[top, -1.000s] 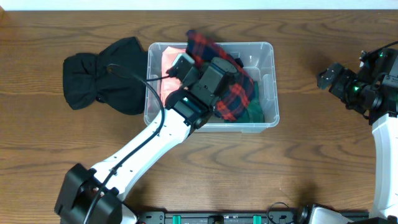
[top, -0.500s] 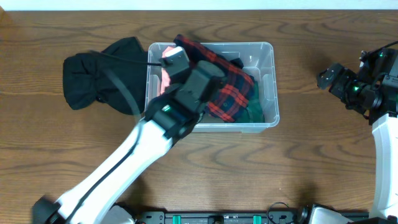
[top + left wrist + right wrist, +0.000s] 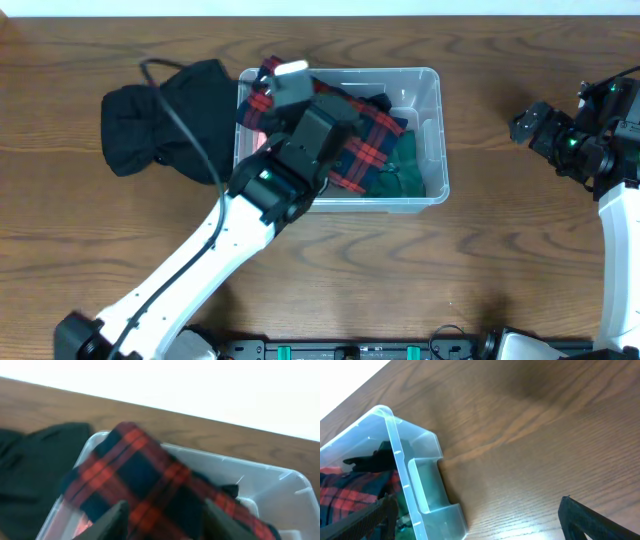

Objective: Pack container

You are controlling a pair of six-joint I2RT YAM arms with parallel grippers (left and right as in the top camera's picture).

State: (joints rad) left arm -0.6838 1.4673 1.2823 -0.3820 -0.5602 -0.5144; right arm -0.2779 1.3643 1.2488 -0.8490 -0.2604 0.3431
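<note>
Overhead, read left to right.

- Crumpled black fabric garment (image 3: 160, 120): flat on the brown wood-grain table (image 3: 500, 260), far left, its right edge touching the left end wall of the bin.
- Large rectangular clear plastic container (image 3: 432, 120): far centre of the table, upright, mouth facing up. Long axis runs left-right, parallel to the table's far edge. One short end faces the black garment, the other faces the right arm.
- Left arm: reaches from the near left edge diagonally over the near-left corner of the container.
- Left gripper (image 3: 165, 522): in the left wrist view, the fingers (image 3: 117, 520) are about half open and parting, over a red-and-navy plaid cloth (image 3: 135, 470).
- Plaid cloth: raised at the left end of the container, and one fold hangs over the far-left rim. The rest trails right, down into the bin.
- A patch of pink (image 3: 82, 522) shows below the cloth, by the left wall; item not identifiable.
- Right half of the bin: dark green cloth (image 3: 405, 175) on the floor, small black item (image 3: 378, 100) against the far wall.
- Right gripper (image 3: 530, 125): well apart from the container, off its right end and above bare table. Right wrist view shows the fingers (image 3: 370, 515) spread wide with nothing between them.
</note>
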